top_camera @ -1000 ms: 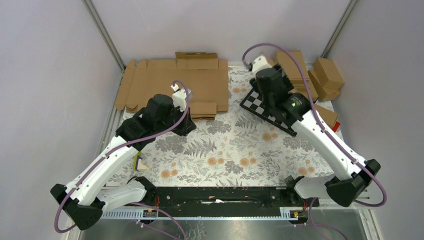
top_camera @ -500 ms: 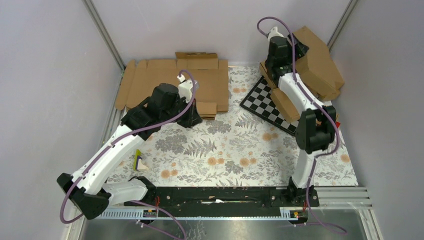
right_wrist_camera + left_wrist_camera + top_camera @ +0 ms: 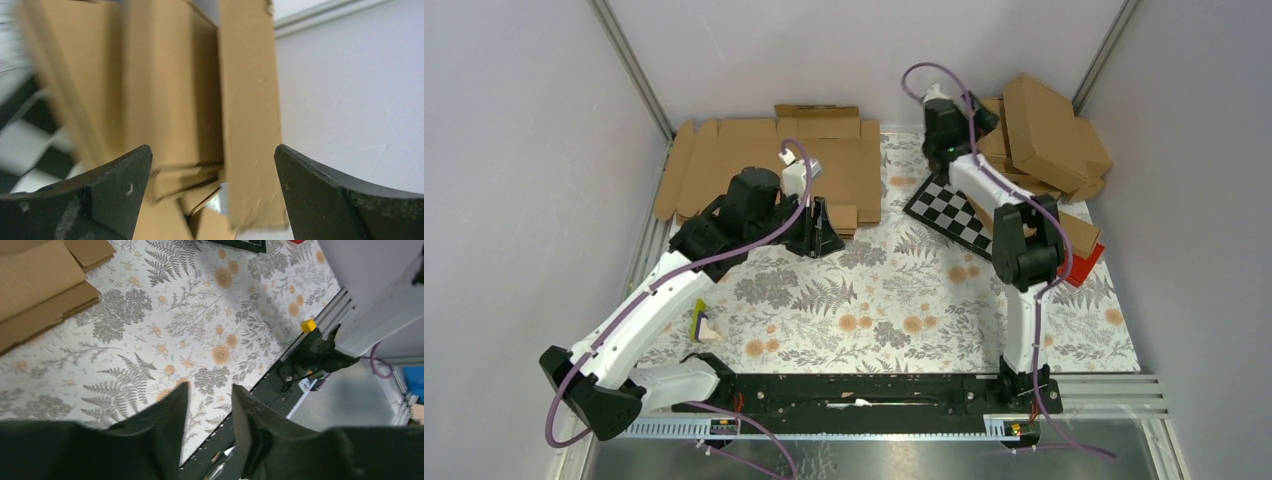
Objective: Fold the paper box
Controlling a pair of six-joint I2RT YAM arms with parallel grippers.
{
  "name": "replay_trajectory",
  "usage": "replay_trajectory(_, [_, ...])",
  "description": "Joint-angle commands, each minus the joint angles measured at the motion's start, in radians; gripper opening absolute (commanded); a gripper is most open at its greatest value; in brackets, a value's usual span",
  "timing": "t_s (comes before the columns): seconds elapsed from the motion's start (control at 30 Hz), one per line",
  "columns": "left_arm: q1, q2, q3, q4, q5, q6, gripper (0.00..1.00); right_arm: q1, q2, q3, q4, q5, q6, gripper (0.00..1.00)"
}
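The paper box (image 3: 1044,122), folded shut and plain brown, lies tilted on top of the pile of closed boxes in the back right corner. My right gripper (image 3: 980,116) is just left of it, and its jaws stand wide open. In the right wrist view the brown box faces (image 3: 247,100) show blurred between the open fingers of the right gripper (image 3: 212,150), apart from them. My left gripper (image 3: 821,228) points aslant over the flowered cloth at the front edge of the flat blanks. In its wrist view the left gripper (image 3: 210,386) is open and holds nothing.
A stack of flat cardboard blanks (image 3: 774,165) lies at the back left, its edge showing as (image 3: 40,285). A checkerboard (image 3: 952,212) lies by the box pile (image 3: 1079,160), with a red piece (image 3: 1084,266) beside it. A small yellow-green object (image 3: 702,325) sits near the left arm.
The right gripper has let go of the closed box, which now rests on the pile, and has drawn back to the left with its jaws wider. The left gripper has opened.
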Motion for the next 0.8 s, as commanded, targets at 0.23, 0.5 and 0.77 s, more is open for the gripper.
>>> replay_trajectory(0.23, [0.011,-0.185,-0.178,0.252,-0.279,-0.087,0.98,0.147,-0.836,-0.728,-0.002,-0.445,0.466,1.00])
replay_trajectory(0.5, [0.009,-0.365,-0.588,0.659,-0.577,-0.097,0.99,0.137,-1.259,-1.242,0.219,-0.585,0.803,1.00])
replay_trajectory(0.77, [0.011,-0.278,-0.824,0.998,-0.917,0.098,0.99,0.082,-1.043,-1.524,0.644,-0.388,0.719,1.00])
